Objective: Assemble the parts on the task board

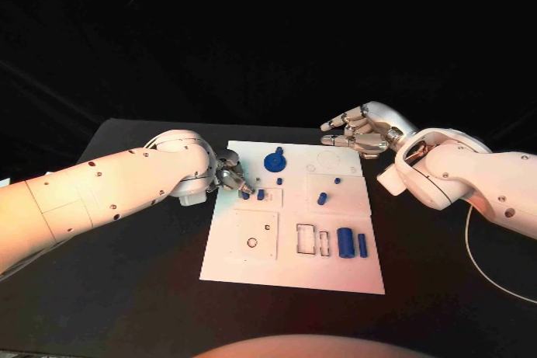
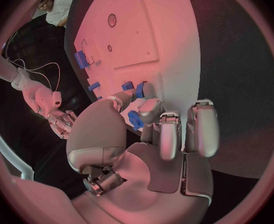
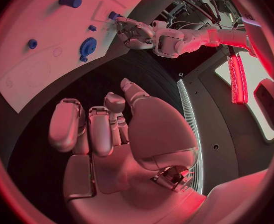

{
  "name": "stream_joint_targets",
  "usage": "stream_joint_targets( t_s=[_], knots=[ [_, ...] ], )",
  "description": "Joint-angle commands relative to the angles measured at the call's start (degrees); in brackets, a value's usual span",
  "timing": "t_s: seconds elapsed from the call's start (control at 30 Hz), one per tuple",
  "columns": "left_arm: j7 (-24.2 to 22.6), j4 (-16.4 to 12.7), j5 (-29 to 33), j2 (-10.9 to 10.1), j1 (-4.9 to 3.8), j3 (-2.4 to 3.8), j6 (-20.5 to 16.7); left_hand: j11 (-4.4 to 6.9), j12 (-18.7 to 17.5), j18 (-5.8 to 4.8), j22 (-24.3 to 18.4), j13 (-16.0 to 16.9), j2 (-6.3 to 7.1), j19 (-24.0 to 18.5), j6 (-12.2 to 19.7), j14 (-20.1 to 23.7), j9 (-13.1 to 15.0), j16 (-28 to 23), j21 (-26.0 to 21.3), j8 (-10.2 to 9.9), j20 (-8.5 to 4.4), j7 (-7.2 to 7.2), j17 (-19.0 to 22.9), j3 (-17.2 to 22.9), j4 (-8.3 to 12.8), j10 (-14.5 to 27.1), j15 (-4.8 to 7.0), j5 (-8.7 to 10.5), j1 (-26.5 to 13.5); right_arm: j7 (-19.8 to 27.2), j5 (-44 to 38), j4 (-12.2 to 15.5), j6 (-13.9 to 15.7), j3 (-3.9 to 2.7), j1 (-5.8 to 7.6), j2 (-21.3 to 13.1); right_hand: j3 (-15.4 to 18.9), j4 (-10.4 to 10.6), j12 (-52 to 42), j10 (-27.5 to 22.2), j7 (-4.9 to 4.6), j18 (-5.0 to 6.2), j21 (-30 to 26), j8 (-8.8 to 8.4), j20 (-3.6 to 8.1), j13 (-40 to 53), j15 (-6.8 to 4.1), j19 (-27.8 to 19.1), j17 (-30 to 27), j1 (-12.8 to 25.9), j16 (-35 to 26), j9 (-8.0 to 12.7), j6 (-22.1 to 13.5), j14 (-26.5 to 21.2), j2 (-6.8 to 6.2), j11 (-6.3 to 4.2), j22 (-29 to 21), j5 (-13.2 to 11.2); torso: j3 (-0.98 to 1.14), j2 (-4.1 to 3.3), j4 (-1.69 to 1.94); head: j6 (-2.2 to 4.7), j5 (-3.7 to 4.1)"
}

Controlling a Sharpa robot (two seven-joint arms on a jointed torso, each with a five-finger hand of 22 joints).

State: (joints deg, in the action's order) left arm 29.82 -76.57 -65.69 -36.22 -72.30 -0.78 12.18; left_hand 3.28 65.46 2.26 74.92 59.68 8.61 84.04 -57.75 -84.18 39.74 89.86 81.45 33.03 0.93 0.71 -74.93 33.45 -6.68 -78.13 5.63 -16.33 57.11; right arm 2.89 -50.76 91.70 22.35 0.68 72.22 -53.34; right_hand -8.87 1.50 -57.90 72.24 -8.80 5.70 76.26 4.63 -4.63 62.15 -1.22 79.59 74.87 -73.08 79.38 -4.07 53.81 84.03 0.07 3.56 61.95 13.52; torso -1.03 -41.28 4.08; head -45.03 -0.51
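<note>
The white task board [image 1: 291, 272] lies in the middle of the black table. My left hand [image 1: 230, 176] hovers at its left edge. In the left wrist view its thumb and a finger [image 2: 151, 109] pinch a small blue part [image 2: 135, 119]. One more small blue part stands just beside those fingertips. A round blue part [image 1: 274, 161] sits near the board's far end, and a blue cylinder [image 1: 346, 242] and a thin blue bar [image 1: 362, 245] lie near its front right. My right hand [image 1: 360, 133] hangs over the far right corner, fingers loosely bent and holding nothing.
Small blue pegs [image 1: 321, 197] stand in the middle of the board. Two empty rectangular slots [image 1: 304, 238] lie left of the cylinder, and a round hole [image 1: 252, 241] sits at the front left. Black table surrounds the board on all sides.
</note>
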Motion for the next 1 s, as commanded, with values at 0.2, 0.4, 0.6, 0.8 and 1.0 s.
stream_joint_targets(
  t_s=[0.2,0.4,0.6,0.8,1.0],
  knots=[
    [1.01,-0.09,-0.93,-0.09,0.12,-0.06,1.58,0.06,0.66,-0.04,7.39,0.56,-1.18,2.77,-0.65,-5.82,-0.2,0.14,0.35,-0.33,-0.69,-0.34,-15.07,0.32,1.18,-0.77,0.56,-0.1,1.47,0.19,-0.07,0.05,-0.72,-0.01,-0.02,-0.02,0.07,0.26,-0.1,-0.52,-0.01,-0.4,-0.27,0.34,-0.1,-0.07,0.12,-0.31,-0.08,-0.01,-0.26,-0.07,0.3,2.82,0.37,-0.05,-0.09,0.32,-0.04,0.01,0.03,0.04,-0.08],
    [1.81,-0.08,-1.52,-0.14,0.12,-0.06,0.71,0.04,0.4,0.0,7.32,0.66,-2.67,2.71,-0.46,-5.82,-0.25,0.14,0.15,-0.52,-0.84,-0.15,-15.07,3.24,4.42,-0.89,0.62,-3.48,5.28,0.19,-0.07,0.06,-0.75,-0.01,-0.02,0.0,0.07,0.26,-0.1,-0.52,-0.01,-0.4,-0.27,0.34,-0.1,-0.07,0.12,-0.31,-0.08,-0.01,-0.26,-0.07,0.3,2.82,0.37,-0.05,-0.09,0.32,-0.04,-0.02,0.03,0.06,-0.14],
    [2.4,-0.23,-2.2,-0.21,0.12,-0.06,0.52,-0.06,0.4,-0.06,7.53,0.81,-2.99,2.79,-0.51,-5.82,-0.18,0.14,0.32,-0.46,-0.75,-0.02,-15.07,4.19,5.29,-1.04,0.51,-4.4,5.94,0.2,-0.08,0.03,-0.78,-0.01,-0.02,0.02,0.07,0.26,-0.1,-0.52,-0.01,-0.4,-0.27,0.34,-0.1,-0.07,0.12,-0.31,-0.08,-0.01,-0.26,-0.07,0.3,2.82,0.37,-0.05,-0.09,0.32,-0.03,-0.02,-0.05,-0.05,-0.15],
    [2.57,-0.38,-2.38,-0.24,0.13,-0.06,0.69,-0.07,0.5,-0.07,7.57,0.98,-3.05,2.8,-0.55,-5.82,-0.17,0.14,0.35,-0.44,-0.74,-0.01,-15.07,4.4,5.48,-1.13,0.49,-4.55,6.07,0.22,-0.08,0.01,-0.79,-0.01,-0.02,0.03,0.07,0.26,-0.1,-0.52,-0.01,-0.4,-0.27,0.34,-0.1,-0.07,0.12,-0.31,-0.08,-0.01,-0.26,-0.07,0.3,2.82,0.37,-0.05,-0.09,0.32,0.0,-0.02,0.0,-0.1,-0.12],
    [2.59,-0.76,-2.42,-0.27,0.13,-0.06,1.82,-0.08,0.55,-0.09,7.63,1.05,-3.07,2.82,-0.58,-5.82,-0.16,0.14,0.41,-0.43,-0.73,0.0,-15.07,4.49,5.57,-1.18,0.48,-4.6,6.13,0.23,-0.08,0.0,-0.85,-0.01,-0.02,0.02,0.07,0.3,-0.16,-0.5,-0.02,-0.4,-0.29,0.35,-0.1,-0.03,0.12,-0.32,-0.12,0.01,-0.29,-0.07,0.32,2.81,0.39,-0.05,-0.11,0.38,0.0,-0.02,-0.05,-0.23,-0.1]
  ],
)
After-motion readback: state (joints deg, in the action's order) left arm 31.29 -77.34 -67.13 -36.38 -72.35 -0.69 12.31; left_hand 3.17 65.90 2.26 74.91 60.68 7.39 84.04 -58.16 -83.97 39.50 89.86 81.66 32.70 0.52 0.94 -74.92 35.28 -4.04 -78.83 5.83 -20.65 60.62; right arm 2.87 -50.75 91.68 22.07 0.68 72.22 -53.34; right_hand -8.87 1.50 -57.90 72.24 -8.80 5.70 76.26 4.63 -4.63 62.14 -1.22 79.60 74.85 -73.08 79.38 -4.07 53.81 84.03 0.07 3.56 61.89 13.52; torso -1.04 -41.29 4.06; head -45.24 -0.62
